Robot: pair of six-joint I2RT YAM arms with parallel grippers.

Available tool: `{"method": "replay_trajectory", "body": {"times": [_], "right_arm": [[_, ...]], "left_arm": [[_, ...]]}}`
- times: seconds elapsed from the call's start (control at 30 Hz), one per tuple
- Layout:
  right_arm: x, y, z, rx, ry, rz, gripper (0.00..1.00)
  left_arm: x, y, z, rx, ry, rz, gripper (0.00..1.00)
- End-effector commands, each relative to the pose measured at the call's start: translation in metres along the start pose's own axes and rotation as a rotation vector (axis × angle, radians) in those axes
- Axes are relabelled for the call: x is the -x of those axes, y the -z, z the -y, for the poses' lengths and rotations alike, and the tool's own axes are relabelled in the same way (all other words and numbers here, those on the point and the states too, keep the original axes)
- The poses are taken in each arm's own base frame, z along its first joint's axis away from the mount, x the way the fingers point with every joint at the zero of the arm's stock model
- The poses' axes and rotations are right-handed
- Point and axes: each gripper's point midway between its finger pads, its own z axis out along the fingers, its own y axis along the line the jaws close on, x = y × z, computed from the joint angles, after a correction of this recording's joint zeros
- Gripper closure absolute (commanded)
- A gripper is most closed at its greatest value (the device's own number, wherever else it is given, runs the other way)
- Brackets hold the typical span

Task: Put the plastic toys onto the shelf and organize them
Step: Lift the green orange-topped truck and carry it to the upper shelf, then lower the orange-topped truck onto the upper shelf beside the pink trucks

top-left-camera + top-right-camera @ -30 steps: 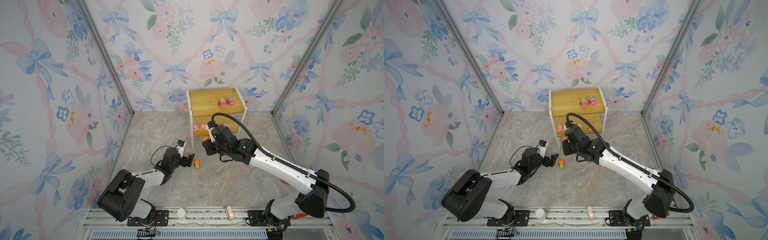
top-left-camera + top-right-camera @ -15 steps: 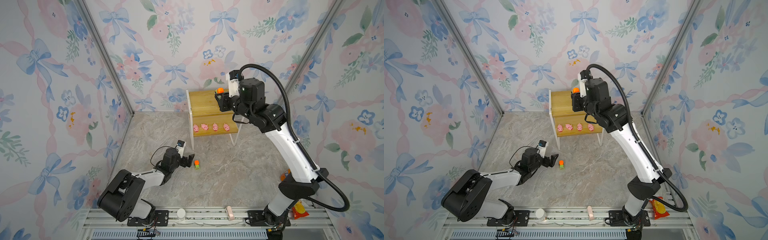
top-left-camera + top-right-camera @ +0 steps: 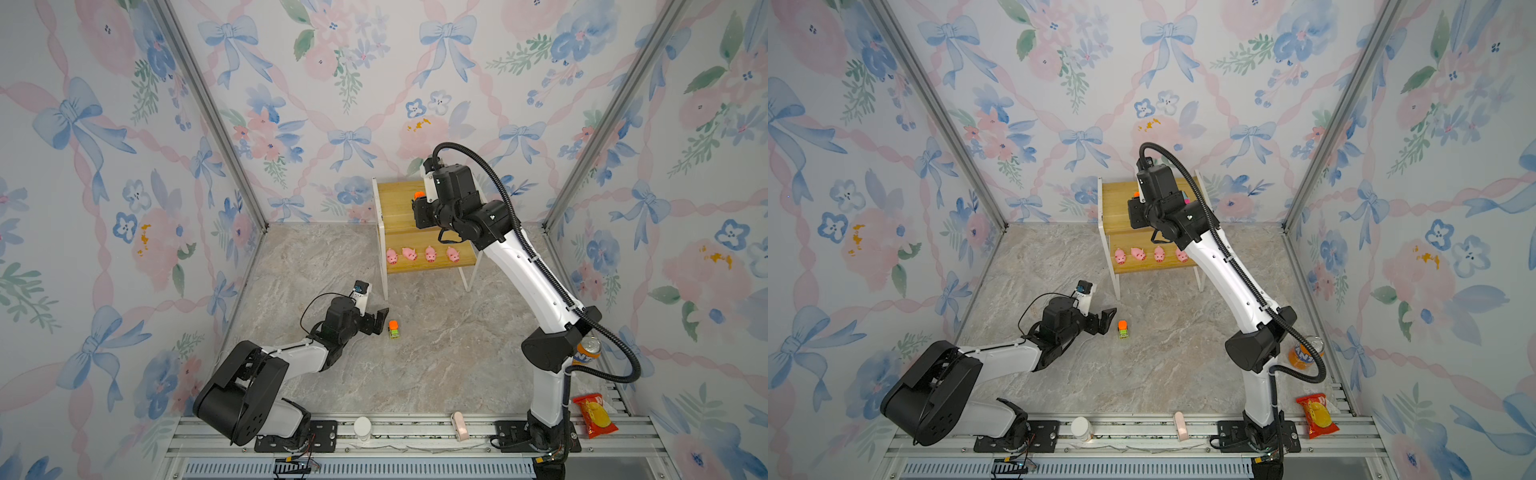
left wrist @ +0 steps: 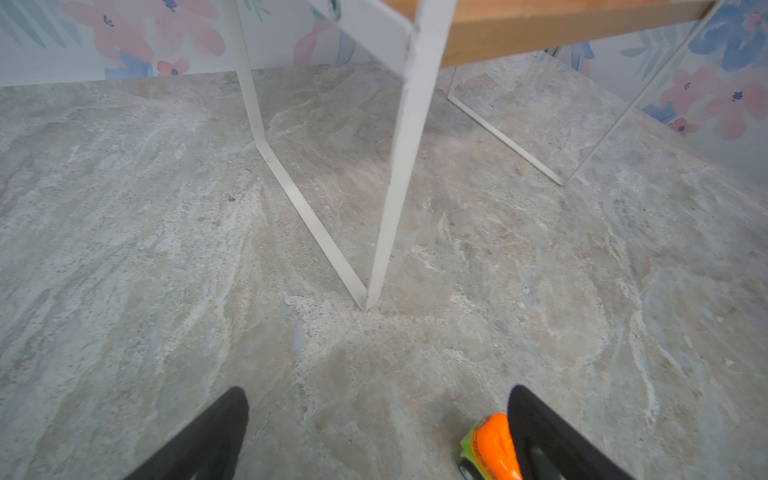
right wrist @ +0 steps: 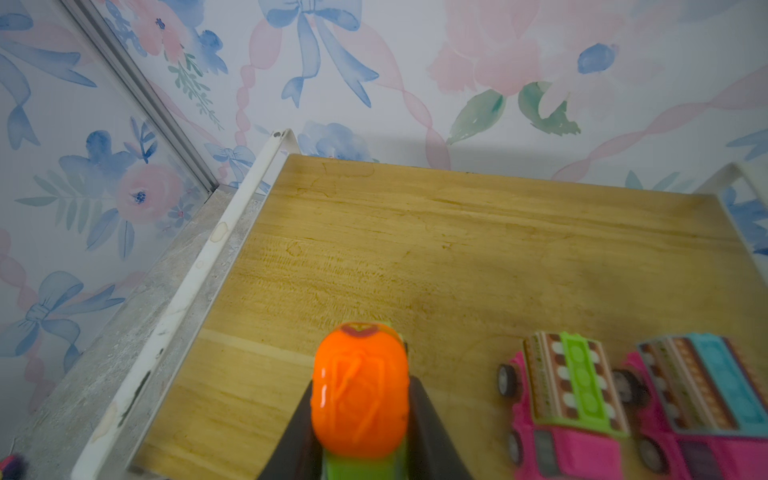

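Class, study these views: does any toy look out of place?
One green plastic truck with an orange top sits on the marbled floor by the left gripper, off the two-tier wooden shelf holding four pink pigs.

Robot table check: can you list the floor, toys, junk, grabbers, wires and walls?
Surface: marbled table, floor truck left on it.
Job's things: shelf; four pink pigs in a row on the lower board; two pink buses on the upper.
Clutter: soda can, snack bag, white bottle.
Grippers: left gripper open by the floor truck; right gripper shut on held truck over the upper board.
Cables: black hose along right arm.
Surroundings: floral wallpaper.
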Motion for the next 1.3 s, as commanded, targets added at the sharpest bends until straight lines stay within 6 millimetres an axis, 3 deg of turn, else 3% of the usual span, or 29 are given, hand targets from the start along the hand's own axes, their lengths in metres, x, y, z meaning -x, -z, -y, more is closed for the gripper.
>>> {"method": "replay_trajectory", "body": {"times": [0.0,0.7,1.1,1.27], "right_arm": [[0.007,-0.003,0.010,-0.048,0.012,0.025,0.73],[-0.001,-0.029,0.015,-0.075,0.010,0.002,0.66],[0.004,-0.023,0.017,-0.074,0.011,0.017,0.54],[0.012,-0.004,0.017,-0.075,0.032,0.035,0.48]], "left_arm": [[0.000,0.002,0.001,-0.003,-0.004,0.004,0.02],[0.000,0.003,-0.001,0.009,-0.006,0.006,0.02],[-0.002,0.003,-0.003,0.020,-0.008,0.003,0.02],[-0.001,0.003,-0.003,0.019,-0.007,0.005,0.02]]}}
